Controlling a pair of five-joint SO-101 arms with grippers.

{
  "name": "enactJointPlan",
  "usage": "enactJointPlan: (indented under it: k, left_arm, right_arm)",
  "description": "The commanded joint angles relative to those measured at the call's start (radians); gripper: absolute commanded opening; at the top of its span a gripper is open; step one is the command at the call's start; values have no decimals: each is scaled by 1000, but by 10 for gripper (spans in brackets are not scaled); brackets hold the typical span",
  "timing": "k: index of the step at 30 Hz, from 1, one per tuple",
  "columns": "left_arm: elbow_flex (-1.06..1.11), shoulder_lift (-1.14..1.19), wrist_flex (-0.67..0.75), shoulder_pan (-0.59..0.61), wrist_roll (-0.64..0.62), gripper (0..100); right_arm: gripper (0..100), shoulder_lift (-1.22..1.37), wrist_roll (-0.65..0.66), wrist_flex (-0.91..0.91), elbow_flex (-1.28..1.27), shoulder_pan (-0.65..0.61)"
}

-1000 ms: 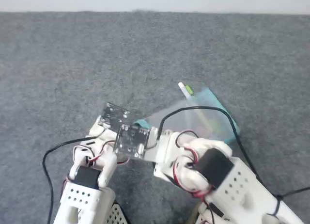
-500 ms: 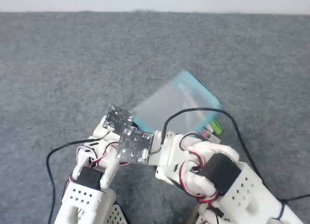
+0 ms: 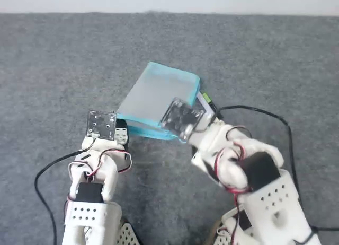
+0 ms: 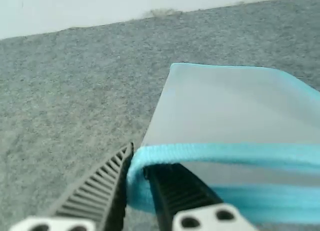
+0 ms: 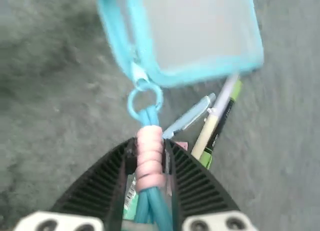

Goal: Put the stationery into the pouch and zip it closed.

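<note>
The translucent pouch (image 3: 158,96) with teal trim lies between both grippers. My left gripper (image 3: 123,130) is shut on its near left corner; in the left wrist view the fingers clamp the teal edge (image 4: 137,177) of the pouch (image 4: 225,103). My right gripper (image 5: 149,153) is shut on the pink-beaded zipper pull cord (image 5: 149,156), which hangs from the teal ring at the corner of the pouch (image 5: 200,31). Several pens (image 5: 216,122) lie on the carpet outside the pouch, beside the right gripper (image 3: 185,129); their tips (image 3: 206,100) poke out by the pouch's right edge.
Grey carpet (image 3: 63,59) covers the table, with open room to the left and far side. A pale wall edge (image 3: 169,1) bounds the far end. A black cable (image 3: 259,115) loops off the right arm.
The pouch has swung left and farther back, off the pens. The left gripper moved left with its corner. The right arm swung to the right, still holding the pull cord.
</note>
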State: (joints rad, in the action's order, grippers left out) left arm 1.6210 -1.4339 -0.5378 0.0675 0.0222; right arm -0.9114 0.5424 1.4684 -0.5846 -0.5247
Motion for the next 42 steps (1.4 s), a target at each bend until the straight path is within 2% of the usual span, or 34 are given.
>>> enactJointPlan:
  k: [1,8,17,19,24,27,30,36,42]
  left_arm:
    - [-67,-11,35,37,-6,12]
    - [-70,-11,35,72,-8,12]
    - [-70,-11,35,71,-8,12]
    - [-70,-11,37,72,-8,12]
    - [-70,-11,38,74,-8,12]
    - [-70,-11,38,75,-6,12]
    - [-70,-11,40,75,-6,12]
    - [-88,-11,44,140,-48,12]
    - [-91,-11,43,157,-54,12]
  right_arm:
    - [6,79,-26,-38,15,119]
    - [6,199,-61,-128,15,251]
    - [13,326,-61,-127,15,239]
    - [73,337,-87,-87,15,223]
    - [307,351,-72,1,15,223]
    - [374,344,-43,39,2,223]
    - [351,352,-18,22,-29,245]
    - [274,352,49,-73,-164,378]
    - [270,352,20,-236,-209,392]
